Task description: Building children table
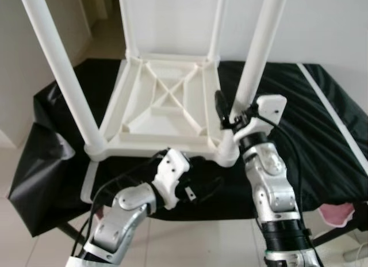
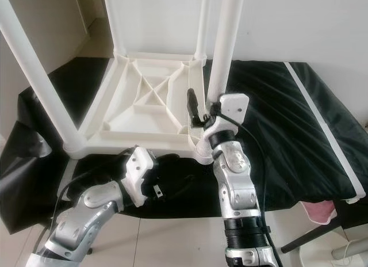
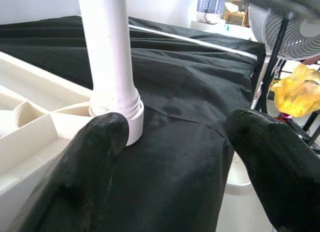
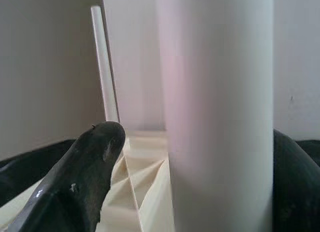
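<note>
A white plastic children's table [image 1: 167,100] lies upside down on a black cloth [image 1: 322,123], its round legs pointing up. My right gripper [image 1: 233,111] is open around the near right leg [image 1: 256,54], just above its socket. In the right wrist view one finger [image 4: 85,177] stands off the leg [image 4: 220,112] with a gap, and the other sits at the leg's far side. My left gripper [image 3: 175,157] is open low at the table's front edge over the cloth. Its fingers [image 3: 85,172] are spread wide near the leg's screw socket [image 3: 131,117].
The near left leg [image 1: 60,71] rises at the front left corner, and two more legs stand at the back by the wall. A fan [image 3: 290,27] and a yellow object [image 3: 300,89] are beyond the cloth's right end. Something pink [image 1: 339,212] lies on the floor.
</note>
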